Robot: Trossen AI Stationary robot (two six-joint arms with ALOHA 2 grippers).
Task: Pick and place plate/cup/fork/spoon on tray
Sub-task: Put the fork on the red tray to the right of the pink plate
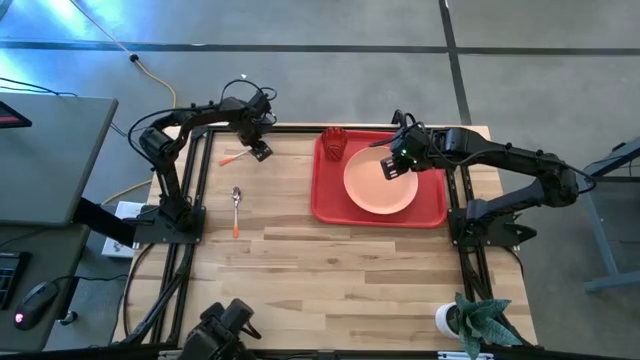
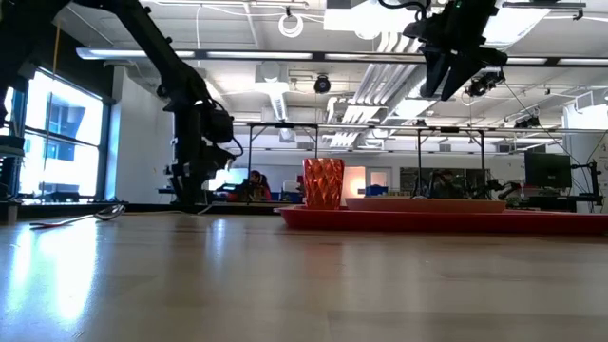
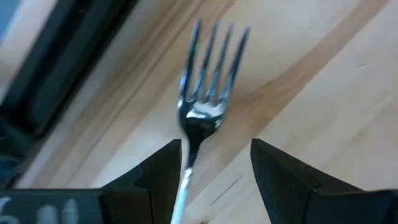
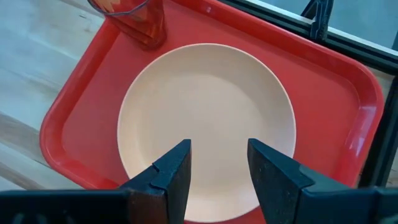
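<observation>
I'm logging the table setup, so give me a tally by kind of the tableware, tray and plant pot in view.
Plate: 1
Cup: 1
Fork: 1
Spoon: 1
Tray: 1
Plant pot: 1
Total: 6

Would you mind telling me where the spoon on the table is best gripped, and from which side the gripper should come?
Grip the spoon at the middle of its slim orange handle, coming straight down from above with the fingers across its width. It lies flat on the bare wood, apart from the fork and the tray, so there is nothing to get under. The left gripper is the nearer one.
</observation>
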